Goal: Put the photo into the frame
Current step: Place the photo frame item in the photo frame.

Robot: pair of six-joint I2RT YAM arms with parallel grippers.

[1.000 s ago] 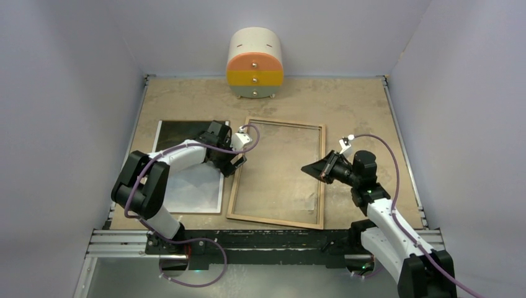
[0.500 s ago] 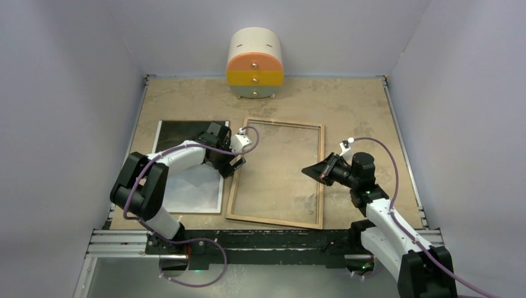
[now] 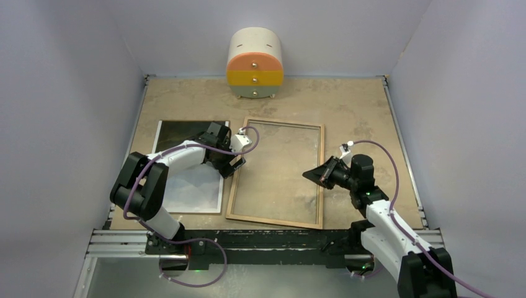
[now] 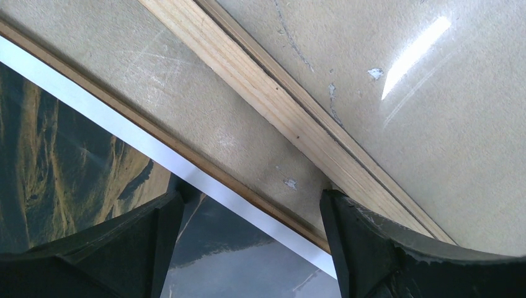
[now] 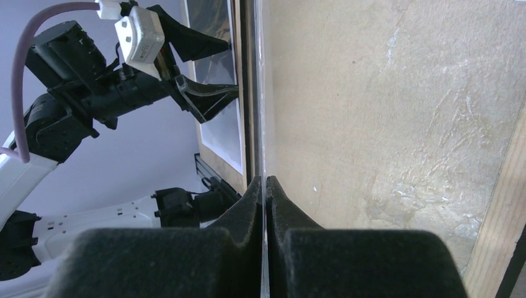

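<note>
Light wood shows all round the frame, which lies flat in the middle of the bench with its pale back up, the bench surface visible through the clear pane. Just left of it the photo lies flat, picture side up, its white right margin running alongside the frame's left rail with a narrow strip of bench between them. In the left wrist view a thin brown edge follows that white margin.

The left gripper sits low over that strip, about halfway along the rail. Its jaws are spread wide and hold nothing, one finger over the photo's right edge and the other over the frame's left rail.

The right gripper points left across the frame's right rail, with its tip above the frame. Its jaws are pinched shut on the edge of the clear pane.

At the far edge of the bench stands a small rounded drawer cabinet with orange and yellow fronts.
</note>
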